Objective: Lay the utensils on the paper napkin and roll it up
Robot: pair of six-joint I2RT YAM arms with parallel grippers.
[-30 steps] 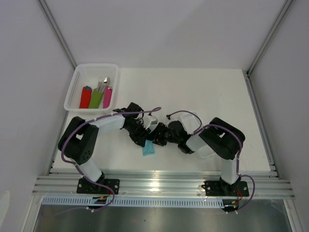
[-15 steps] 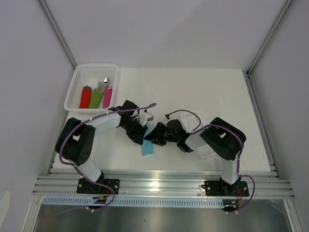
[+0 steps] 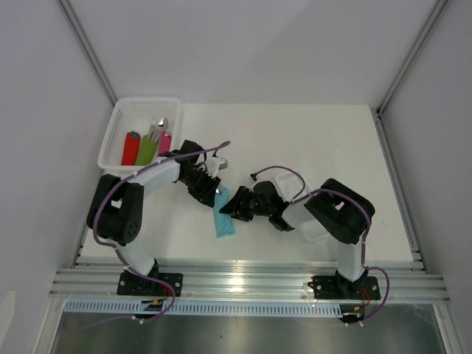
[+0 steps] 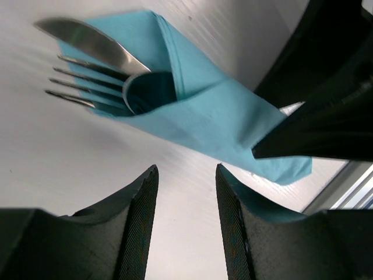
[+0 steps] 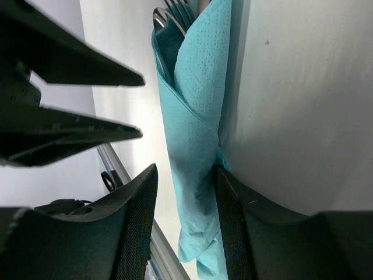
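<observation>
The teal paper napkin (image 3: pixel 223 219) lies on the white table rolled into a tube around the utensils. A knife blade (image 4: pixel 87 36) and fork tines (image 4: pixel 76 79) stick out of the roll's far end (image 4: pixel 215 116). My left gripper (image 4: pixel 185 169) hangs open just short of the roll, with only bare table between its fingers. My right gripper (image 5: pixel 185 169) is open astride the roll's lower part (image 5: pixel 195 116). One of its fingers (image 5: pixel 233 198) touches the paper and the other stands apart. In the top view the left gripper (image 3: pixel 210 193) is up-left of the roll and the right gripper (image 3: pixel 230 207) is at its right side.
A white basket (image 3: pixel 147 99) at the back left holds a red roll (image 3: pixel 130 149), a green roll (image 3: pixel 147 151) and a pink roll (image 3: pixel 164 147) with cutlery tips. An aluminium rail (image 3: pixel 251 279) runs along the near table edge, just below the roll.
My left gripper has let go and drawn back up-left from the roll, its jaws a little wider. More of the teal roll now shows. The right gripper has not moved.
</observation>
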